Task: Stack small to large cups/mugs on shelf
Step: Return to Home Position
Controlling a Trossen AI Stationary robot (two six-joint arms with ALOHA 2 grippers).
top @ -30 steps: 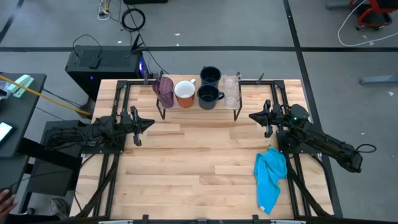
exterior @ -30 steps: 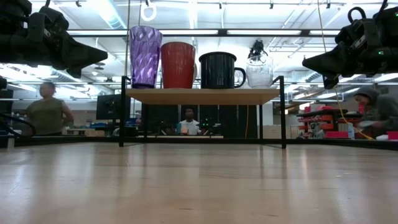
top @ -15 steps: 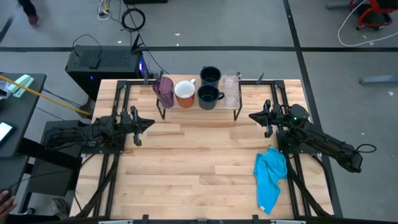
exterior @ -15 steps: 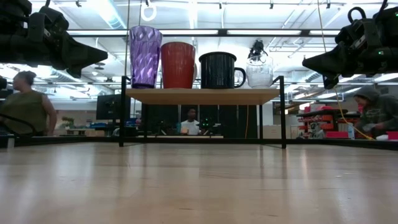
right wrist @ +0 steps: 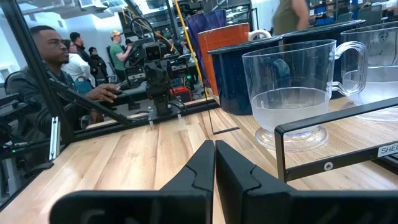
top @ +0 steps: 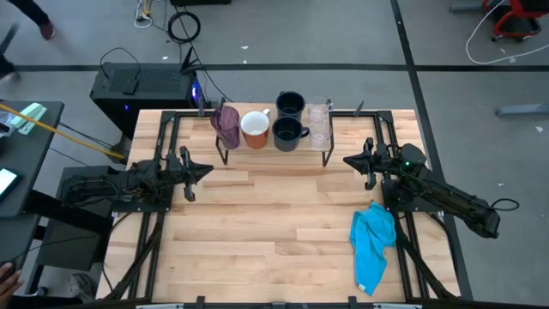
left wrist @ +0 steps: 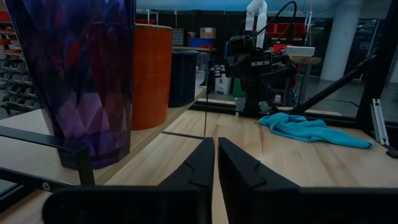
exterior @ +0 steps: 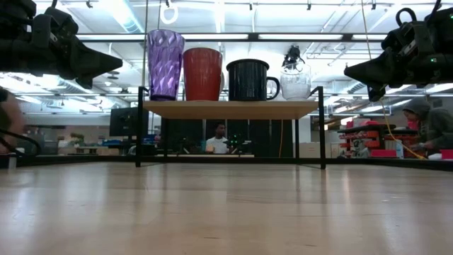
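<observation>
Lined along a low light-wood, wire-legged shelf (exterior: pixel 230 109) at the butcher-block tabletop's (top: pixel 274 232) far edge.
Left end to right: translucent purple tumbler (exterior: pixel 164 64), orange-brown mug (exterior: pixel 202 74), dark navy handled mugs (exterior: pixel 249 79), small clear glasses (exterior: pixel 295 82) (each pair front-to-back). Left gripper (top: pixel 204 170) and right gripper (top: pixel 346 160) clenched, near opposite side edges.

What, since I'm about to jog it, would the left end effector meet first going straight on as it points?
Probably the right end effector, facing it across the table. The left end effector points along the front edge of the shelf, so it may graze a shelf leg; depth is unclear.
</observation>
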